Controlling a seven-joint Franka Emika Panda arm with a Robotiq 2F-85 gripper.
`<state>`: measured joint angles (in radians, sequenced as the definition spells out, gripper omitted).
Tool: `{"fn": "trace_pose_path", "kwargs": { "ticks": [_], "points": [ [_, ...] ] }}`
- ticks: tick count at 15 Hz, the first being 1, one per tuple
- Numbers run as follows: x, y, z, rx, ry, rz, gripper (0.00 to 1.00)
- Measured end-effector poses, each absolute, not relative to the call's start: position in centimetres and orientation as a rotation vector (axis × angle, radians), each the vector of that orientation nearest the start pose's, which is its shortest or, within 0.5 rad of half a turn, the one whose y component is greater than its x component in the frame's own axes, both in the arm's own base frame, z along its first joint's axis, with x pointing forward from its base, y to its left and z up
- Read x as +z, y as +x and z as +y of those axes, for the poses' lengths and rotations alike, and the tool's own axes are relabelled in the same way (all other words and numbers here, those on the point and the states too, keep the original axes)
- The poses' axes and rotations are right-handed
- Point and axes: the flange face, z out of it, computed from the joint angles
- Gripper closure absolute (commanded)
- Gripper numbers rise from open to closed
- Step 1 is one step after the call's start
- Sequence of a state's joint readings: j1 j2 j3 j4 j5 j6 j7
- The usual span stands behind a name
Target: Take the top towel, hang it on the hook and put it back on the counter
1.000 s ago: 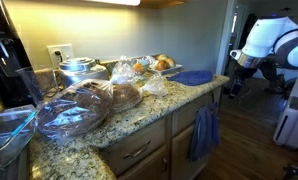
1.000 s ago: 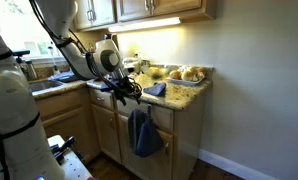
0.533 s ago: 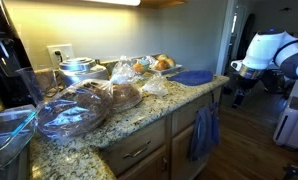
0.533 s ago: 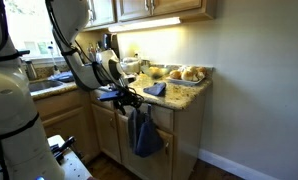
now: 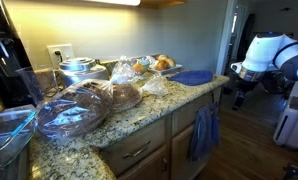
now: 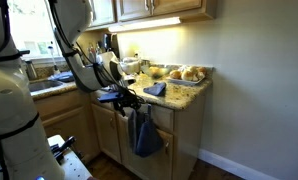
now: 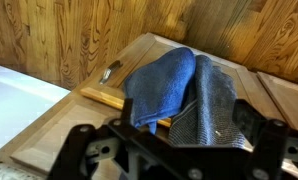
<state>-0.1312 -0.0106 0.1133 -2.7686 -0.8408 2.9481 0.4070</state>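
Observation:
In the wrist view a bright royal-blue towel hangs on the wooden cabinet front beside a duller grey-blue towel. My gripper is open, its dark fingers either side of the upper parts of both towels, gripping neither. In both exterior views the gripper sits just off the counter's end, at the top of the hanging cloth. Another blue towel lies folded on the granite counter.
Bagged bread and pastries and metal bowls crowd the counter. Cabinet drawers with metal handles run below. A side wall stands beyond the counter's end, with wood floor below.
Over the last second the arm dropped a little to the hanging towels. It has hardly moved in the last half second.

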Motion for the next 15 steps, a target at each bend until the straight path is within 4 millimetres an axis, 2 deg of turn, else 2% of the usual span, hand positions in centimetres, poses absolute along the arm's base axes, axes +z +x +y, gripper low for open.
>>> {"fn": "trace_pose_path", "kwargs": {
  "ticks": [4,8,15],
  "points": [
    [23.0,38.9,4.1,-0.378,-3.257,-0.684,0.00],
    [23.4,39.7,3.0,-0.427,-3.259,-0.732,0.00],
    [21.3,40.3,0.4,-0.456,-3.195,-0.703,0.00]
  ]
}}
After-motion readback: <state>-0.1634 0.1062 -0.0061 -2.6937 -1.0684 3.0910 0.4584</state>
